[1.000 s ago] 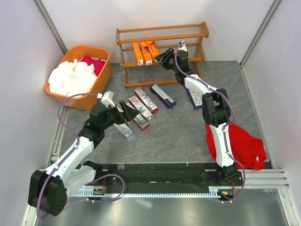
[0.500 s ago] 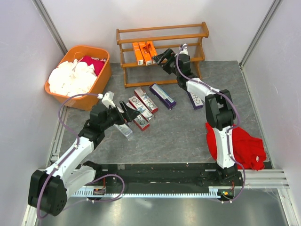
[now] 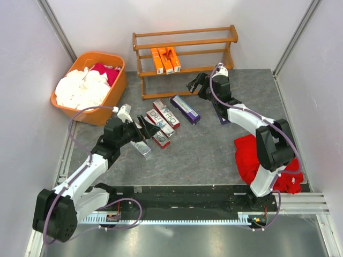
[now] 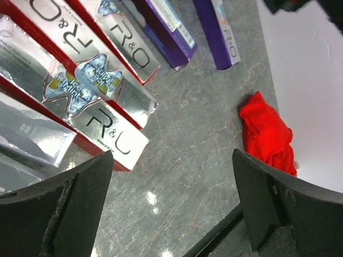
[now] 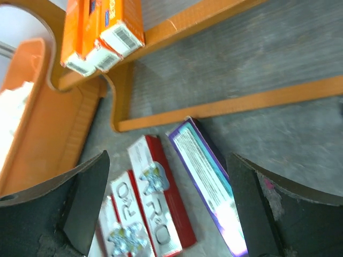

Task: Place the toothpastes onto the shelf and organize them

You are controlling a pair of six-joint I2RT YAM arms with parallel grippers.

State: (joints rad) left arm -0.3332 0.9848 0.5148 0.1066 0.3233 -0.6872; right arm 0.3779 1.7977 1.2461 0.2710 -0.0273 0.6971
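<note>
Three orange toothpastes [image 3: 165, 59] sit on the shelf [image 3: 187, 42], seemingly mid-tier; both jaws stand apart, empty.

Grey stone-patterned tabletop [image 3: 203, 155], smooth, with small glints of light. Plain pale walls: back [image 3: 177, 16], left [image 3: 21, 107], right [image 3: 321, 107]. Two aluminium corner posts [image 3: 57, 29] [image 3: 295, 37]. Near edge: black rail [image 3: 177, 195], white slotted strip [image 3: 177, 218], brushed metal plate [image 3: 187, 238].
</note>
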